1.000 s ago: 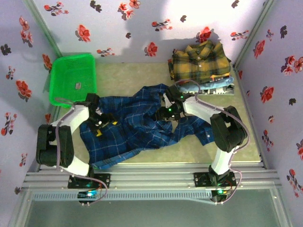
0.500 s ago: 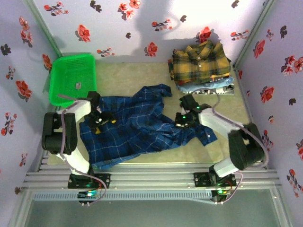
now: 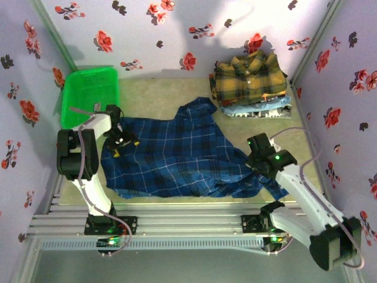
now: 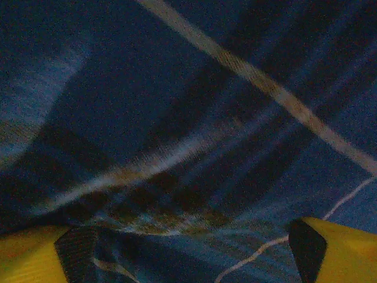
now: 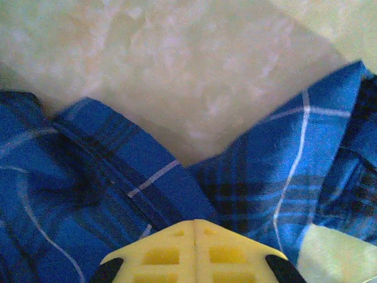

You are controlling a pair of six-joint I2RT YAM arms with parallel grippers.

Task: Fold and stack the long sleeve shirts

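- A booth with lilac walls (image 3: 147, 23) printed with red and dark flowers encloses a pale, greenish-beige table (image 3: 159, 97).
- There is one green basket (image 3: 91, 71), set in the far left corner.
- Two arms are bolted at the near edge, one on each side.
- One dark blue plaid shirt (image 3: 177, 156) lies spread across the middle of the table. It is crossed by thin white lines and rumpled, with a sleeve or flap reaching toward the far side.
- At the far right sits one pile. A mustard-yellow plaid shirt (image 3: 250, 76) is folded on top with its collar showing. Light blue shirts (image 3: 259, 108) lie beneath it, but I cannot tell how many.
- The left gripper (image 4: 191, 244) is at the blue shirt's left edge, near the basket. Its yellow fingers (image 4: 339, 250) are spread wide apart, released, with plaid cloth close below them.
- The right gripper (image 5: 194, 227) is at the shirt's near right corner. Its yellow fingers are pressed together, clenched on the cloth's edge, and the fabric bunches toward them.
- In the right wrist view, bare table shows beyond the shirt's notched edge.
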